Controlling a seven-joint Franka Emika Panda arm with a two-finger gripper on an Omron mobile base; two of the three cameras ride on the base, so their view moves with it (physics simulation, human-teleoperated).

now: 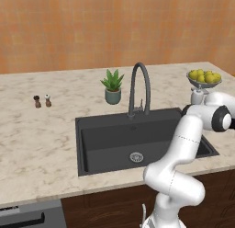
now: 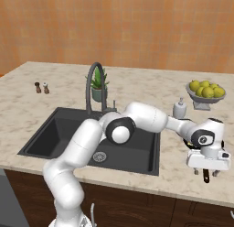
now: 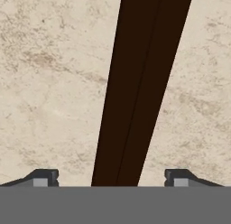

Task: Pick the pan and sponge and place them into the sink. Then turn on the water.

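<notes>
Directly beneath the gripper (image 3: pixel 111 177), the pan's long dark handle (image 3: pixel 140 87) runs lengthwise up the hand view, lying on the pale marbled counter (image 3: pixel 49 83). One fingertip (image 3: pixel 43 177) stands to each side of the handle, with bare counter showing between each tip and the dark bar. The jaws are spread wide and grasp nothing yet. The hand is set this way, I judge, so that a straight closing movement pinches the handle across its narrow width, the easiest part of a shallow pan for two small fingers to hold.

From the right base view, the hand (image 2: pixel 209 163) hangs low at the counter's front edge, well off to the side of the sink (image 2: pixel 45 143), with the arm stretched across the basin's corner to reach it. A short dark piece of the handle shows under the white hand body; the pan's round bowl is mostly hidden behind the wrist, so its exact position cannot be told. Behind the hand stand a white soap dispenser (image 2: pixel 179 108) and a bowl of yellow fruit (image 2: pixel 206 91).

The sink is bare apart from its drain (image 1: pixel 136 156), and no stream falls from the gooseneck tap (image 1: pixel 139 87). I cannot make out the sponge. The step in hand looks like the grasp of the pan, with everything else still to do.
</notes>
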